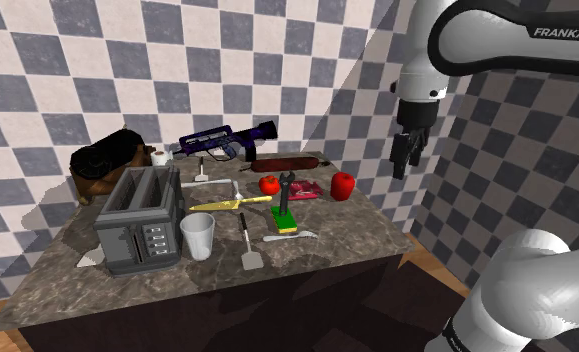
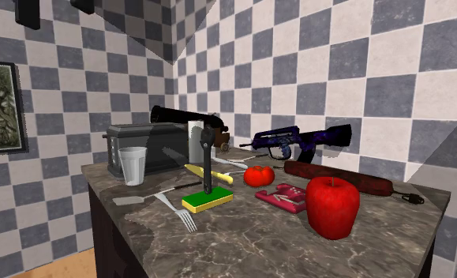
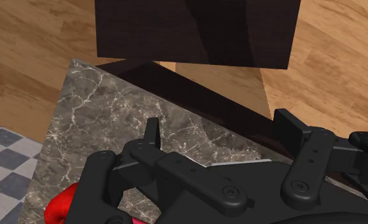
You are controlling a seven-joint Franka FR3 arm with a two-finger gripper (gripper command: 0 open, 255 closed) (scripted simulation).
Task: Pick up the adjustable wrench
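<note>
Black pincer (image 1: 407, 165), fingers apart and empty, hangs at the frame's upper right, near the worktop's (image 1: 357, 240) right edge. The wrench (image 1: 286, 192) stands upright on a sponge (image 1: 285, 222) at centre. Best to come over it, descend, and close across the handle.

The wrench (image 2: 207, 162) stands upright on what may be a sponge (image 2: 207, 201), between toaster (image 2: 154, 146) and apple (image 2: 332, 207).

Dark adjustable wrench (image 2: 207, 162), upright, apparently standing on yellow-green sponge (image 2: 207, 202)
</note>
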